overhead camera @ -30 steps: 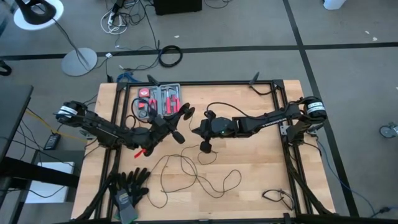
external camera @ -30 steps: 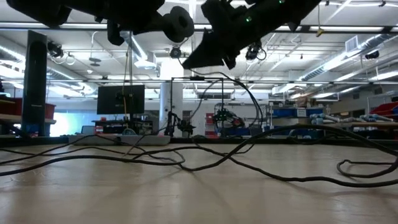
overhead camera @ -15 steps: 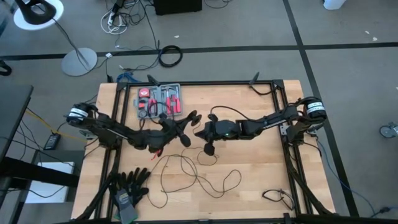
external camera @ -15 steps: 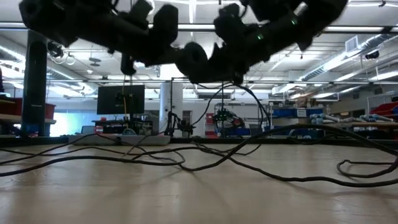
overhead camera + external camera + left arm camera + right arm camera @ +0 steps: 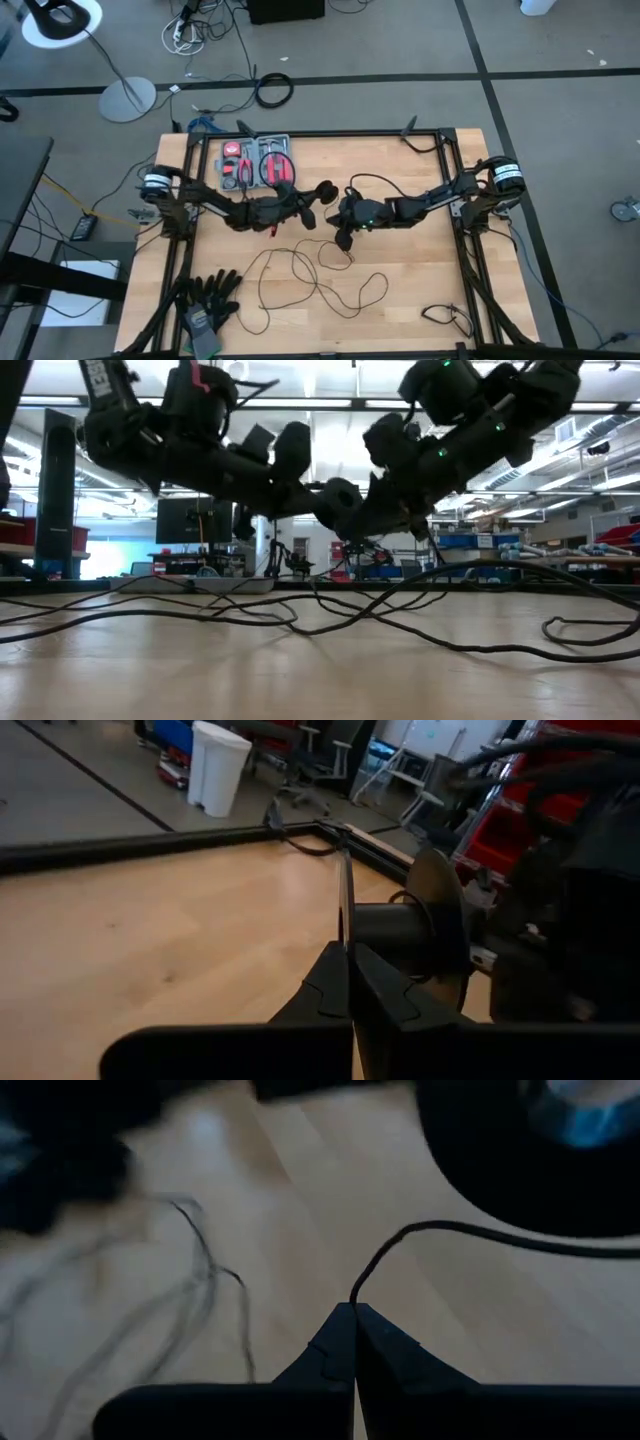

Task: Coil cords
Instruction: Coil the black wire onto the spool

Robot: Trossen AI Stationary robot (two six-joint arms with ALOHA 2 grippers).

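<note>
Winding is the step I am judging to be in hand: my left gripper [image 5: 348, 952] is clamping the rim of a small black spool [image 5: 400, 930], and my right gripper [image 5: 354, 1312] is pinching the cord [image 5: 310, 280] shut between its tips, both meeting above the table's [image 5: 420, 290] middle. Next, I reckon, I am needing to carry the pinched strand around the spool while feeding slack. The cord is lying as thin black wire in loose tangled loops on the near half of the table, with one strand rising to the grippers.
</note>
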